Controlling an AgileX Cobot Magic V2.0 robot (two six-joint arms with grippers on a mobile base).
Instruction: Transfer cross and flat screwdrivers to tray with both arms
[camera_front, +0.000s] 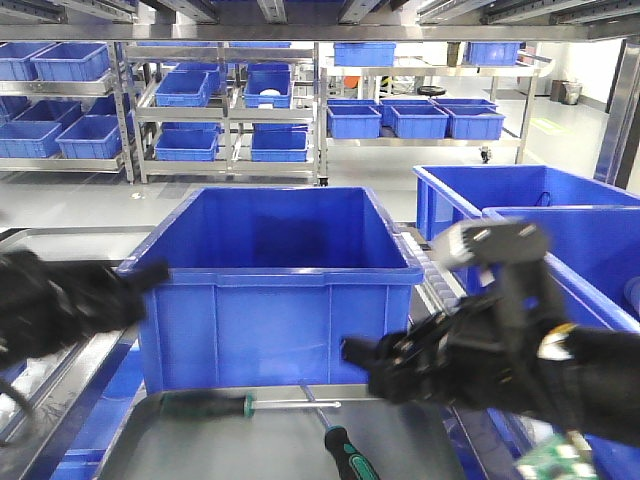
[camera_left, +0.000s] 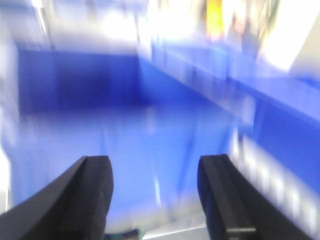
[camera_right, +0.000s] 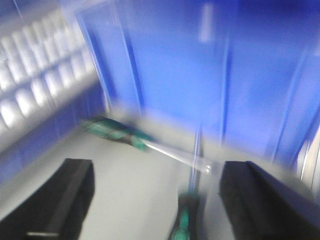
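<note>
both green-and-black rubbery screwdrivers (camera_front: 205, 404) (camera_front: 343, 447) lie on the dull grey tray (camera_front: 200, 445) before the blue bin (camera_front: 280, 290); left gripper (camera_left: 154, 192) and right gripper (camera_right: 155, 195) spread apart, empty.

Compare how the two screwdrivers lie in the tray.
The far screwdriver lies crosswise along the tray's back edge, handle left, shaft pointing right. The near screwdriver lies slanted front-to-back, handle at the frame's bottom edge, shaft reaching back to the other's. Both have green-and-black handles; neither is held.

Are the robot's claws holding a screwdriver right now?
No. Both claws are open and empty: the left claw and the right claw. The two screwdrivers lie on the grey tray.
</note>
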